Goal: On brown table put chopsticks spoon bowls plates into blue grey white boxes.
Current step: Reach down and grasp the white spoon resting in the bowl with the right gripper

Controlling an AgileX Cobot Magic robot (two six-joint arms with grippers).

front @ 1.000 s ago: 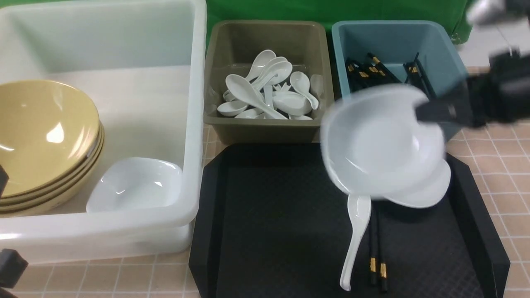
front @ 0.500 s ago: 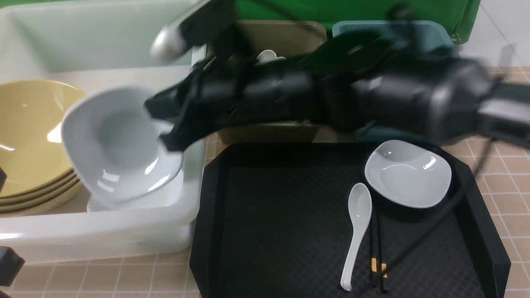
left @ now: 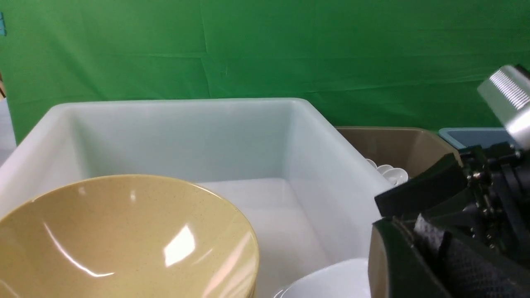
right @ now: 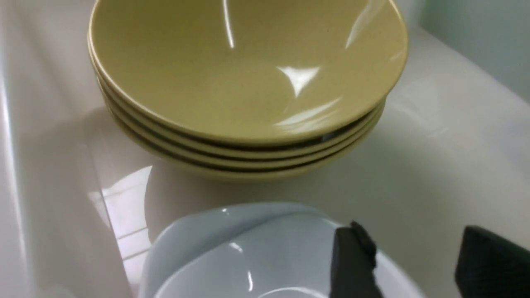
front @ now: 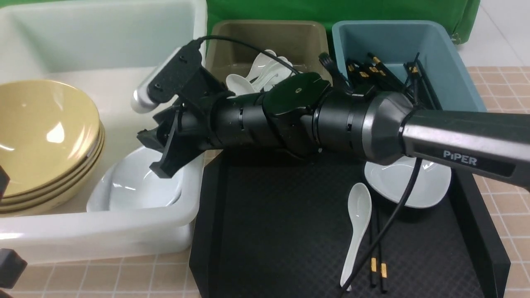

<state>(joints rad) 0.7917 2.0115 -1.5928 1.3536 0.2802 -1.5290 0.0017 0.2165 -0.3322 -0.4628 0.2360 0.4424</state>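
My right gripper (front: 153, 154) reaches across into the big white box (front: 124, 231) and stands open just above the stacked white plates (front: 132, 186). In the right wrist view its fingers (right: 352, 260) straddle the top plate's (right: 248, 256) rim without pinching it. Yellow bowls (front: 41, 132) are stacked beside the plates in that box. A further white plate (front: 408, 186), a white spoon (front: 356, 227) and black chopsticks (front: 377, 260) lie on the black tray (front: 269, 215). Only a black corner of the left arm (front: 9, 267) shows, and its jaws are hidden.
The grey box (front: 269, 128) holds several white spoons and the blue box (front: 451, 70) holds several chopsticks, both behind the tray. My right arm (front: 352, 120) spans above the tray's far edge. The brown table (front: 505, 87) shows at the right.
My right arm swung left from over the tray into the white box, carrying a white plate. Its jaws have opened and the plate now rests on the one that lay there.
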